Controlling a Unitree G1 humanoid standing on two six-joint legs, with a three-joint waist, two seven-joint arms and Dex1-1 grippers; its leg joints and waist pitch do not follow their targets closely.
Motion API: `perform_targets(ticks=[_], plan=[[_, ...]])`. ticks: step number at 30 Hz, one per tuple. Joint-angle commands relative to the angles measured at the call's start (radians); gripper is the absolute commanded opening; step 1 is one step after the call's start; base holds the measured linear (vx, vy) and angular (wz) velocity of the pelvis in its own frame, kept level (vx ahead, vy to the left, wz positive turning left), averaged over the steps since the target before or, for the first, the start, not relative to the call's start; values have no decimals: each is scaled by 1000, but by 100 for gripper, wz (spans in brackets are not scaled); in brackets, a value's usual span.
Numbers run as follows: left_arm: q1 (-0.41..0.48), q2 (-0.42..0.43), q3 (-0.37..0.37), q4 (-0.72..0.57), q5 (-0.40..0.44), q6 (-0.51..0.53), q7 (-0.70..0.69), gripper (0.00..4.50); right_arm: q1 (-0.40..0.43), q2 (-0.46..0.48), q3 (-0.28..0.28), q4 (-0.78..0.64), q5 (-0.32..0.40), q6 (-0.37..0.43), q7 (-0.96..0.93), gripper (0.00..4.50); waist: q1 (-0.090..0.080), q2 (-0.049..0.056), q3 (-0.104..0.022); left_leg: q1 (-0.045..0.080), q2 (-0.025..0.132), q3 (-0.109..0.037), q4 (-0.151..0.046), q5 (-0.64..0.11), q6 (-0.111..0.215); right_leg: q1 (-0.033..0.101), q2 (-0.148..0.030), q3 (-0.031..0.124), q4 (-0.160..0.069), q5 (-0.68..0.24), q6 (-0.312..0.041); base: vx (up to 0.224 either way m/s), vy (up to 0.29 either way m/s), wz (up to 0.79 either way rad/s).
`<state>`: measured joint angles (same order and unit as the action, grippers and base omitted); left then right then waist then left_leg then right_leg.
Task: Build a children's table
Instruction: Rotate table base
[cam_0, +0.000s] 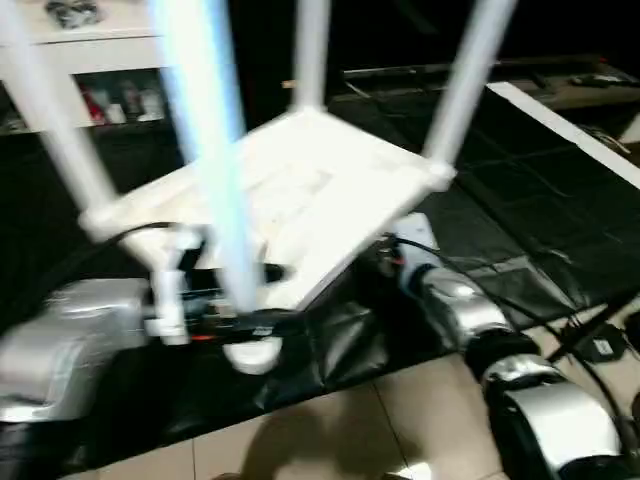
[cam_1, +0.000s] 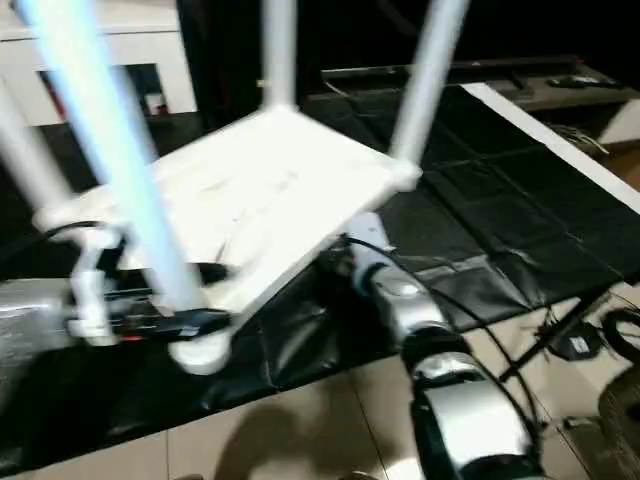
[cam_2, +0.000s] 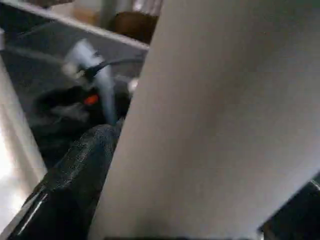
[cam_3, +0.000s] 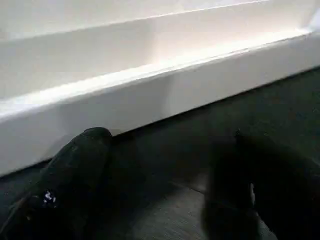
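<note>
White plastic rectangular tabletop inverted, tapered white legs cut off above. My right gripper spread, empty, under tabletop edge; left gripper spread around leg. Black mat, tiled floor.

Setting appears to be an indoor robot test area rather than a lived-in room — the view is blurred. Pale floor tiles lie below a table overlaid with black sheeting. Loose cables trail across the floor. A white cabinet stands behind — shelved items indistinct.
</note>
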<state>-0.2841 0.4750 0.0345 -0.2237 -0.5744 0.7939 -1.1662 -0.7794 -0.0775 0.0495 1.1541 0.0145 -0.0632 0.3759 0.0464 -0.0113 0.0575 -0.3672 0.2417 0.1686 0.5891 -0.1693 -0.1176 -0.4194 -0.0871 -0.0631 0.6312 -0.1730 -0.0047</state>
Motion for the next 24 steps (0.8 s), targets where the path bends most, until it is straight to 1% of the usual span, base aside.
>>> perform_targets(ticks=[1,2,4,5,6,7,8,9,10,11,13,14,15,16,17,18,20,21,24], plan=[[-43,-47,-54,-36,-42,15,10,440,-37,55,33,-4,-11,-42,61,450,9,16,-69,0,-25,17,-69,-262,-18,60,-27,30,-66,-178,-226,0,0,0],[-44,-48,-54,-36,-42,15,11,440,-37,56,33,-4,-11,-42,62,450,8,14,-68,1,-25,18,-69,-262,-16,59,-26,30,-67,-180,-227,0,0,0],[-74,-84,-86,-15,-39,3,15,440,-38,70,39,3,-17,-48,86,450,7,15,-70,4,-24,18,-67,-255,-10,58,-25,30,-66,-163,-232,0,0,0],[-106,-119,-118,23,-11,-21,36,440,-36,80,48,10,-25,-51,108,450,6,15,-69,3,-24,18,-68,-253,-5,58,-24,30,-66,-159,-236,0,0,0],[-117,-132,-129,37,0,-28,46,440,-34,84,51,11,-27,-53,119,450,7,16,-70,6,-24,20,-66,-254,-5,56,-24,31,-68,-155,-238,0,0,0],[-124,-140,-136,45,8,-33,51,440,-33,86,53,11,-28,-53,127,450,8,15,-71,2,-24,18,-66,-241,-3,62,-25,31,-63,-129,-244,0,0,0],[-132,-149,-148,54,15,-39,51,440,-30,89,57,10,-28,-55,137,450,7,14,-70,0,-24,17,-68,-241,-1,62,-24,30,-64,-132,-242,0,0,0],[-144,-171,-162,66,24,-44,62,440,-25,92,62,8,-30,-54,144,450,7,17,-70,1,-24,17,-67,-249,-2,63,-27,30,-66,-146,-240,0,0,0],[-153,-186,-172,75,30,-47,70,440,-23,95,65,8,-32,-55,149,450,7,16,-72,5,-23,18,-65,-243,0,62,-27,31,-66,-143,-242,0,0,0],[-168,-206,-184,101,58,-73,91,440,-20,94,69,10,-41,-61,129,450,8,23,-70,5,-23,17,-66,-246,0,60,-26,31,-67,-142,-245,0,0,0],[-199,-234,-190,169,120,-132,151,440,-22,85,59,23,-52,-60,72,450,11,19,-71,10,-23,20,-64,-254,0,58,-24,32,-70,-139,-244,0,0,0],[-199,-234,-190,169,120,-132,151,440,-22,85,59,23,-52,-60,72,450,12,19,-70,11,-23,20,-65,-262,-1,56,-24,32,-72,-148,-242,0,0,0],[-199,-234,-190,169,120,-132,151,440,-22,85,59,23,-52,-60,72,450,13,17,-70,8,-24,18,-67,-271,-4,61,-26,31,-71,-166,-235,0,0,0],[-238,-237,-189,257,186,-209,211,440,-24,63,29,39,-51,-54,23,450,13,16,-70,5,-24,16,-68,-269,-4,61,-27,30,-74,-180,-228,0,0,0],[-252,-232,-183,288,201,-234,224,440,-21,49,16,43,-45,-51,12,450,17,20,-70,12,-26,18,-65,-276,-7,57,-25,30,-77,-191,-221,0,0,0],[-261,-227,-178,305,207,-248,228,440,-17,38,7,45,-39,-49,6,450,17,20,-73,11,-27,18,-64,-270,-7,59,-25,31,-74,-181,-220,0,0,0],[-266,-218,-168,310,203,-252,222,440,-6,21,-2,43,-31,-48,10,450,20,15,-74,8,-24,16,-66,-251,-5,62,-27,30,-70,-158,-225,0,0,0],[-268,-209,-157,307,197,-248,213,440,9,5,-5,40,-29,-48,15,450,23,17,-74,7,-25,17,-64,-236,-1,63,-26,30,-67,-138,-230,0,0,0],[-270,-189,-134,319,200,-261,205,440,54,-39,-19,33,-23,-51,21,450,27,16,-75,8,-25,19,-62,-228,6,62,-25,30,-66,-116,-237,0,0,0]])
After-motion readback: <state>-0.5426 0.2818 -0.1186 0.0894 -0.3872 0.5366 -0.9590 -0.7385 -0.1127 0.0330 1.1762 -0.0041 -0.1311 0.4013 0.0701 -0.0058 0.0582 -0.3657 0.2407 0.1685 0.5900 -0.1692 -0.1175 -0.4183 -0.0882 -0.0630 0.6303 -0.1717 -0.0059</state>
